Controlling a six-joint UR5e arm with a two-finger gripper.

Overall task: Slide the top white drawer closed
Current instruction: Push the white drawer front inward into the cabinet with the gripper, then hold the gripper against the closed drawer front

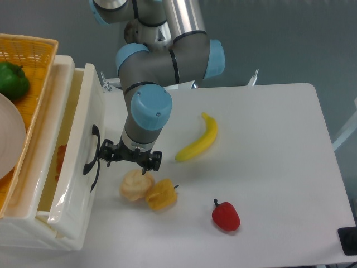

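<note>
**Tool at the drawer front, top drawer standing open**

From where I stand, the top white drawer [70, 167] sits at the left edge of the desk [268, 145], pulled out from its cabinet so that its glossy cream inside shows as a long open trough. Something orange-red lies in it, too dim to name. Its black curved handle [91, 157] faces the desk.

The tool [129, 157] hangs low under the grey and blue arm [150, 84], its left end right at the handle (whether it actually touches I cannot make out from this angle). The two fingers are small and dark against the casing, and they are spread wide open; nothing is visibly pinched between them.

Just below the tool lie a pale round fruit [134, 185] and a yellow-orange pepper [162, 194], touching each other. A banana [199, 140] lies to the right of the arm, and a red pepper [226, 216] sits apart nearer the front edge of the desk.

On top of the cabinet rests a woven yellow basket [33, 56] holding a green pepper [12, 79] and part of a white plate [8, 142].
</note>
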